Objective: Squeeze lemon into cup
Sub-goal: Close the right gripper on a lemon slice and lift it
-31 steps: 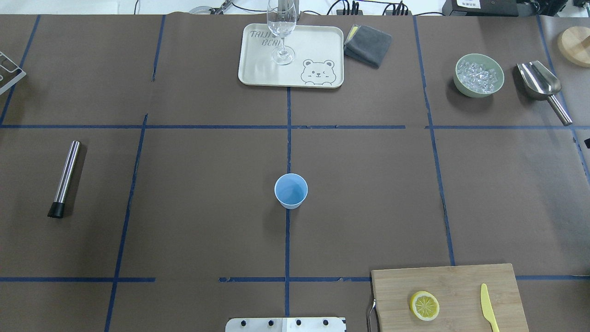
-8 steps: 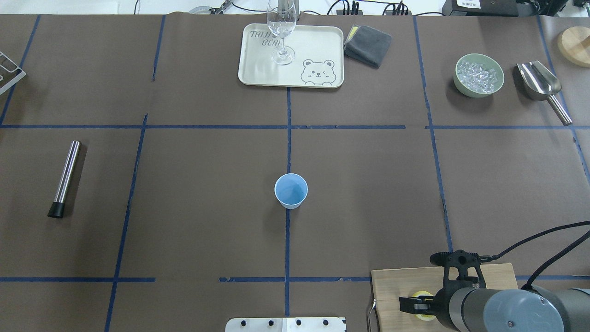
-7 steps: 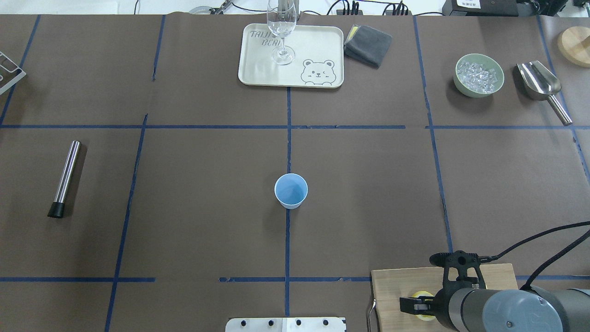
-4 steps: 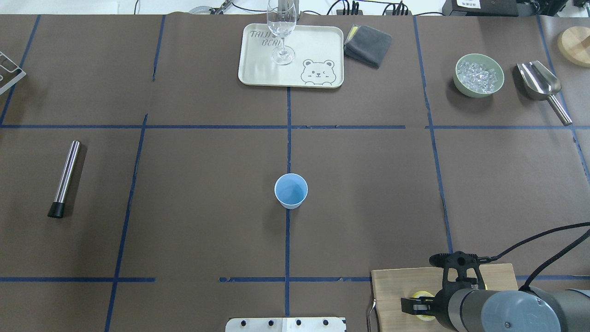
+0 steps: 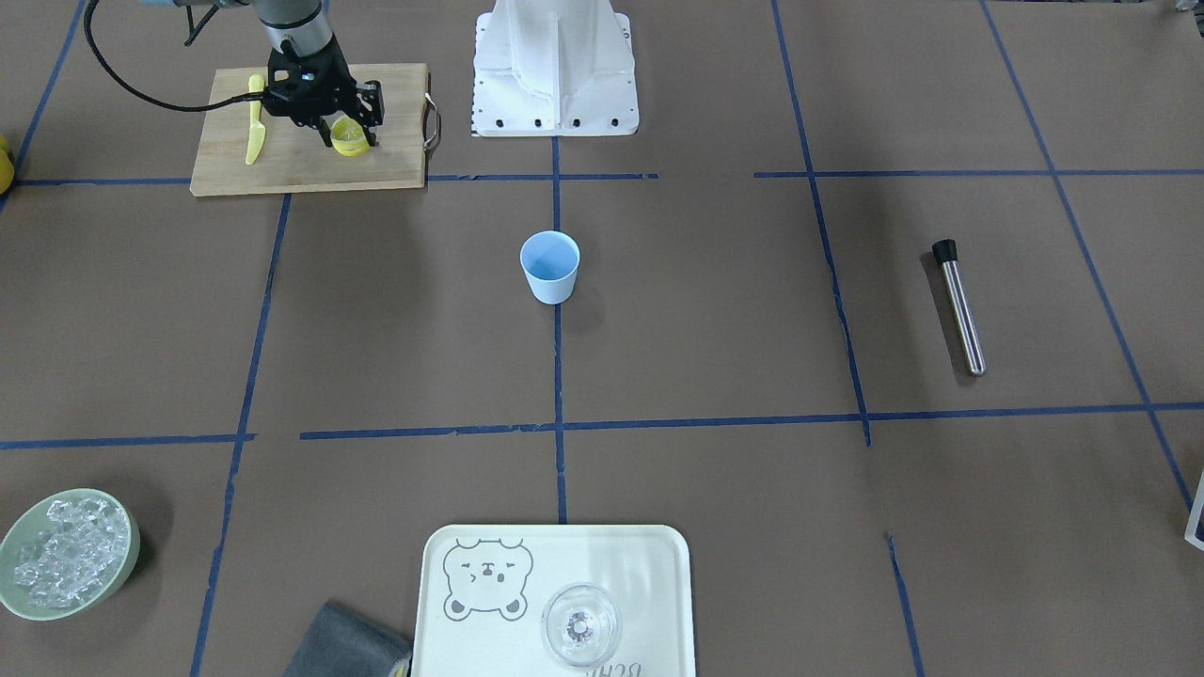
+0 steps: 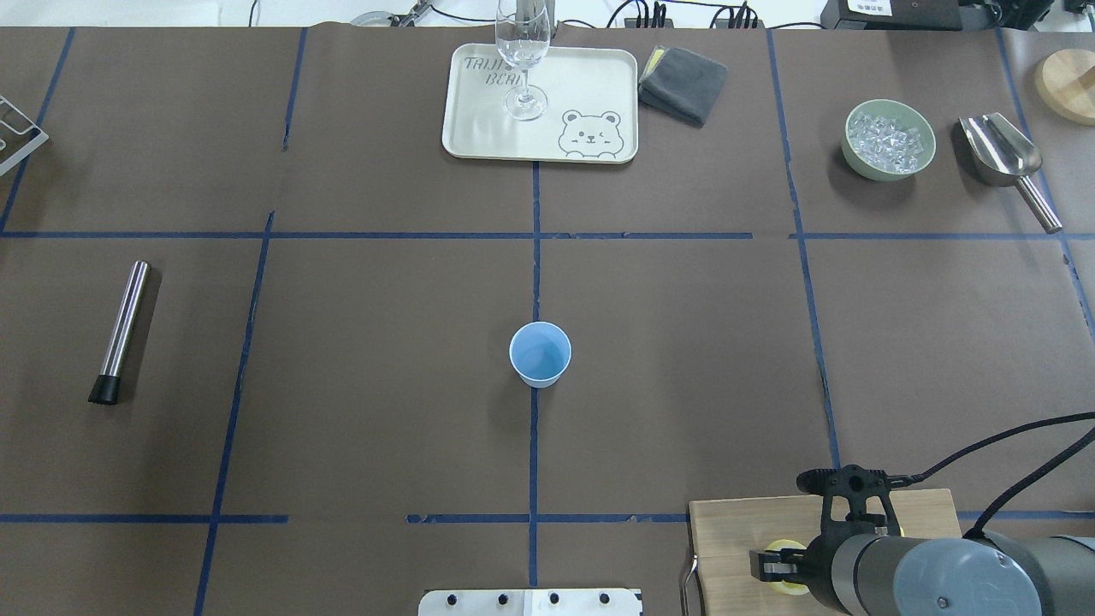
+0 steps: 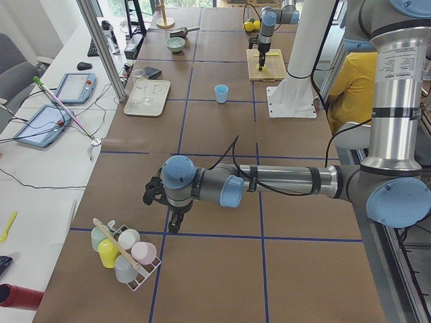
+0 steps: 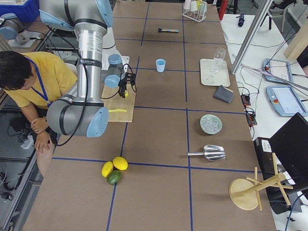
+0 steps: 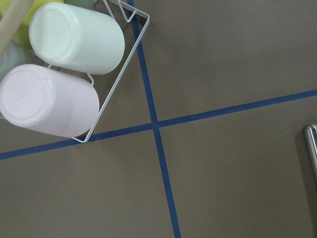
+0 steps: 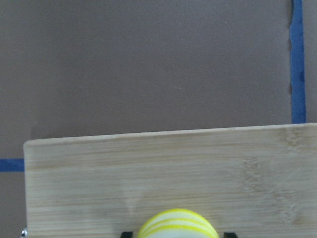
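Left hand (image 7: 172,225): hangs high over the bench (image 6: 342,428) at its left end, well apart from every task item. It shows only in the side view, where it is open, and its wrist camera shows no fingers. It is judged to have no part in the present step. Centre: the cup (image 6: 540,352) stands upright on the middle tape line, mouth up. Its inside reads as plain blue with no juice or pulp that can be made out. Nothing is over it or touching it. Right: the lemon (image 10: 177,225) lies on the board (image 6: 727,530) at the robot's near right corner, not lifted. The right hand (image 5: 351,137) is down over it, with one finger (image 10: 127,234) on each side of the fruit. The jaws stand close against the rind, but the wrist view cuts off at the tips. Whether they grip or merely bracket the lemon cannot be told. Assessment: the task is at the pick-up stage, with only the approach to the lemon done. Outstanding are a confirmed grip, the lift, the carry leftward to the cup, and the squeeze itself.
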